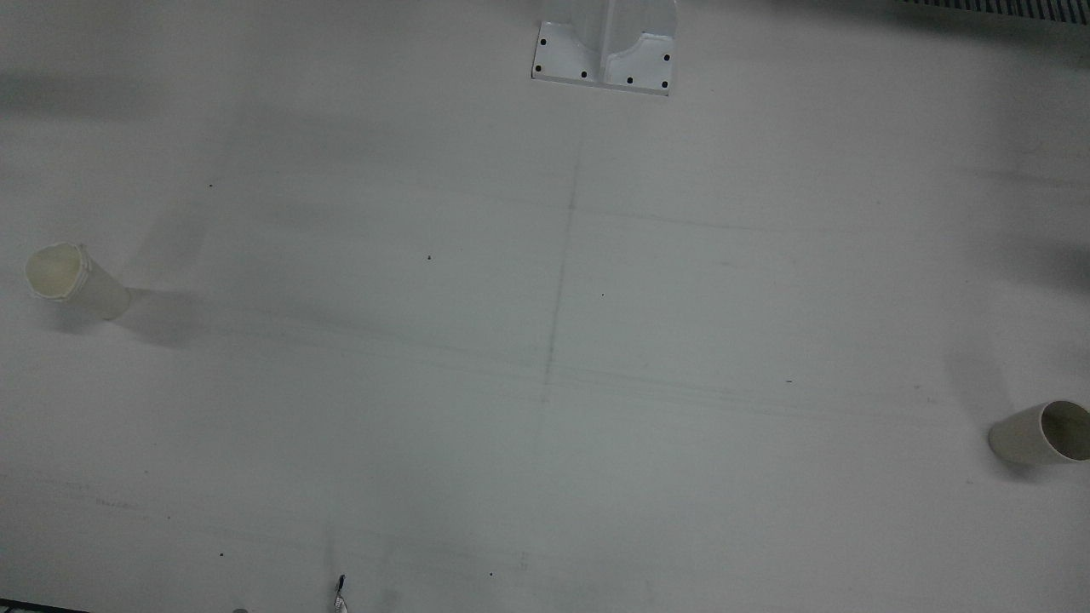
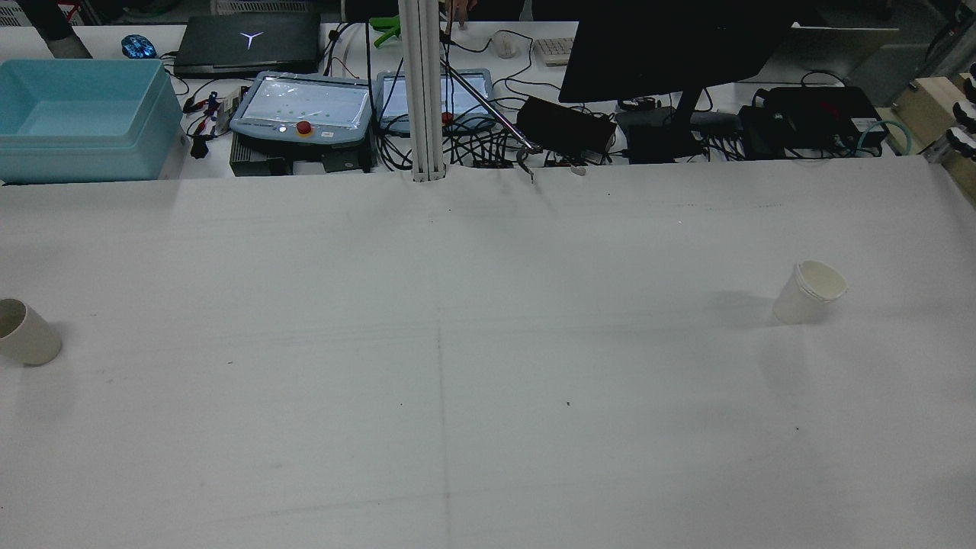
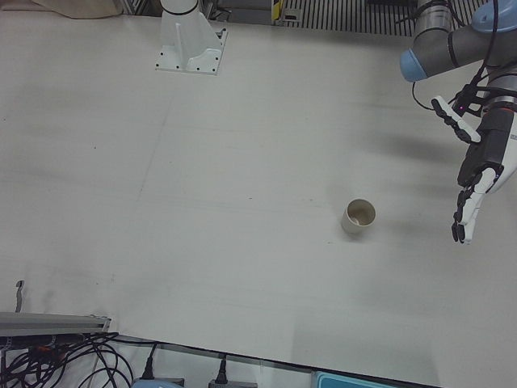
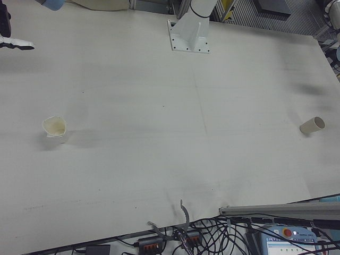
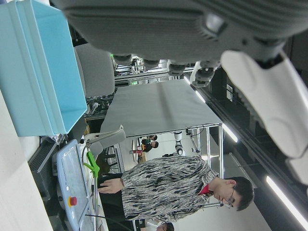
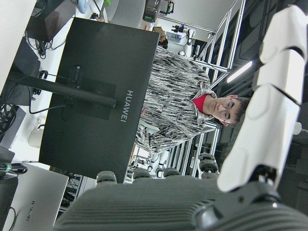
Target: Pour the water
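Observation:
Two paper cups stand upright far apart on the white table (image 1: 545,340). One cup with a crumpled rim (image 1: 72,281) is on the robot's right side; it also shows in the rear view (image 2: 810,291) and the right-front view (image 4: 55,128). The other cup (image 1: 1043,432) is on the robot's left side, also in the rear view (image 2: 27,332) and the left-front view (image 3: 358,217). My left hand (image 3: 477,174) is open, fingers held level, above the table and apart from that cup. My right hand (image 4: 10,32) shows only partly at the top left corner, far from the crumpled cup, fingers spread.
An arm pedestal (image 1: 605,51) is bolted at the table's back middle. Beyond the far edge stand a blue bin (image 2: 80,114), teach pendants (image 2: 305,107), a white post (image 2: 423,91), a monitor (image 2: 671,46) and cables. A person (image 6: 183,96) stands behind them.

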